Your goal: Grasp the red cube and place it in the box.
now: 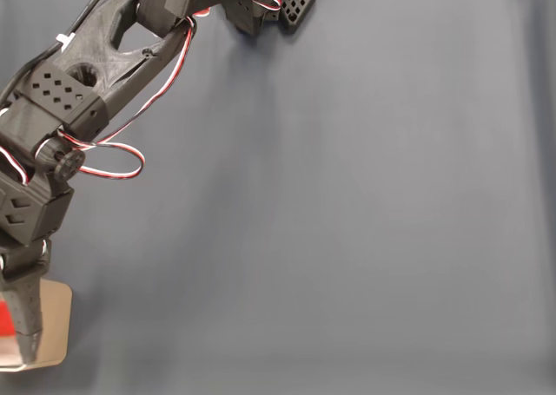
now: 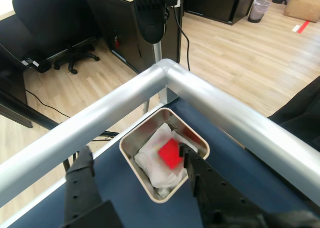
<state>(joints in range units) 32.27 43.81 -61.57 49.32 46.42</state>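
red cube sits in box, gripper spread wide, holding nothing
Looks light, rigid, matte; pinch opposite flat faces

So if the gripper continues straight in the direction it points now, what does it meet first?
Probably the small red cube, lying on white paper inside the tan, white-rimmed box, between the open black gripper fingers; depth is uncertain.

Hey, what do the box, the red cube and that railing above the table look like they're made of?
The box looks like shiny metal, going by its reflective inner walls, with white crumpled paper inside. The red cube is matte, probably plastic or foam; that is hard to tell. The railing looks like brushed aluminium tube.
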